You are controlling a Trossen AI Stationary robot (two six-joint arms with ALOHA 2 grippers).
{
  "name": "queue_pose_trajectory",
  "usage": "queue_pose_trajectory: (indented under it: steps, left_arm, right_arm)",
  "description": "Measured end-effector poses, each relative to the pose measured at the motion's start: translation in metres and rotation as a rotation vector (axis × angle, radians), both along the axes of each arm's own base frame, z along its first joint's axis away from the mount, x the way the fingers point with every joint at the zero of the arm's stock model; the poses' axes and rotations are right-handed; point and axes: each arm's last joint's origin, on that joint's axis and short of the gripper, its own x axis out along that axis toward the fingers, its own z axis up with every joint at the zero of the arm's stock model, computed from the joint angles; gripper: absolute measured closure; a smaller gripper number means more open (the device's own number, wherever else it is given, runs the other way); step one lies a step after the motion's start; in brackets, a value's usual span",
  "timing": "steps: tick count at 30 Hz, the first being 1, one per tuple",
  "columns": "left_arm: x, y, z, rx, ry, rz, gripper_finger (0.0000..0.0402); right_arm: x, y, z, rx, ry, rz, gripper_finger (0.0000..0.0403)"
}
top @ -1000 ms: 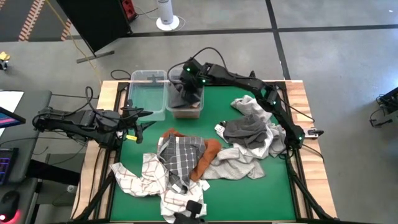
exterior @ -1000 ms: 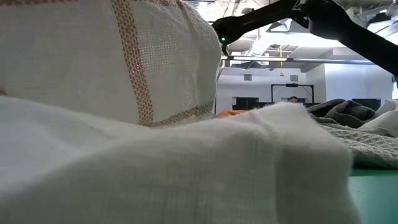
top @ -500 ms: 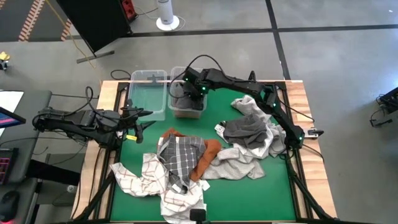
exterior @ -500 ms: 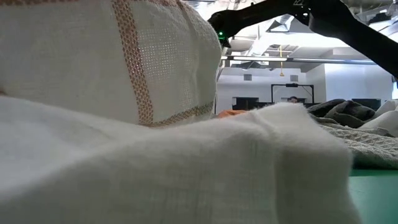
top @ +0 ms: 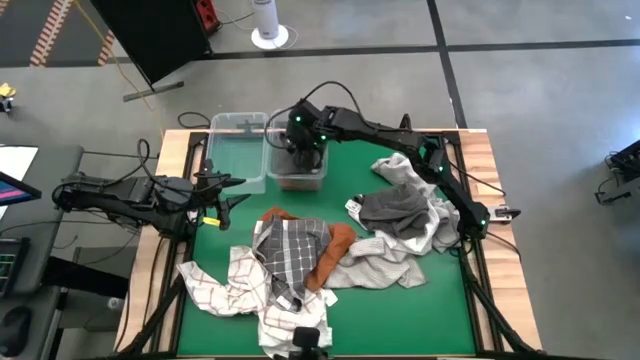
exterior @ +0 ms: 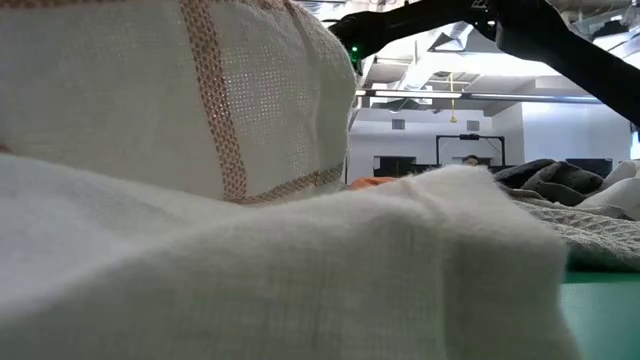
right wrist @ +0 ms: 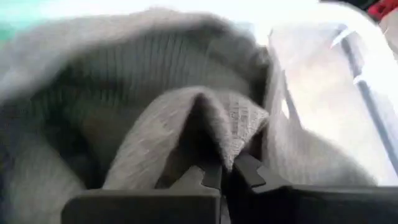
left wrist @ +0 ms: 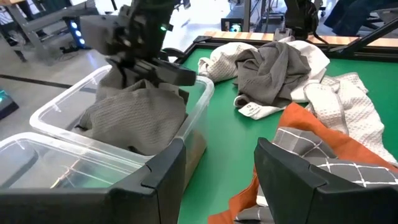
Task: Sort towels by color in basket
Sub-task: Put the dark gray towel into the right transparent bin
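The right gripper [right wrist: 225, 167] pinched a fold of the grey towel [left wrist: 134, 118] inside the right-hand clear bin [top: 297, 181]; an empty-looking bin [top: 236, 152] stood just beside it. The left gripper [left wrist: 217, 171], spread apart, hovered at the counter's [top: 380, 310] left edge. Remaining towels crowded the green surface: a grid-patterned one [top: 288, 248] over a rust-orange one [top: 328, 262], and a dark grey one [top: 397, 210] near the right arm.

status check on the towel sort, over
Right gripper shut on grey towel, at rim of right bin. Left gripper open, idle beside left bin. Nothing in the way.
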Motion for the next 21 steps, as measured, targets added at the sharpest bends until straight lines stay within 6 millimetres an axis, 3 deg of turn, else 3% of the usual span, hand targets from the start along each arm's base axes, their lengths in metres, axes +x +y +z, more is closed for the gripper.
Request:
queue_pose_trajectory:
  steps: [4, 12, 21]
  left_arm:
    - [0.000, 0.000, 0.000, 0.004, 0.004, -0.001, 0.0221]
    - [0.000, 0.000, 0.000, 0.003, 0.005, 0.000, 0.0221]
    - [0.000, 0.000, 0.000, 0.001, 0.004, 0.000, 0.0221]
  right_arm:
    - [0.002, -0.007, -0.003, -0.020, -0.028, -0.002, 0.0380]
    - [0.016, -0.005, -0.059, 0.056, 0.084, -0.016, 0.0379]
    - [0.015, 0.001, -0.076, 0.069, 0.186, 0.012, 0.0378]
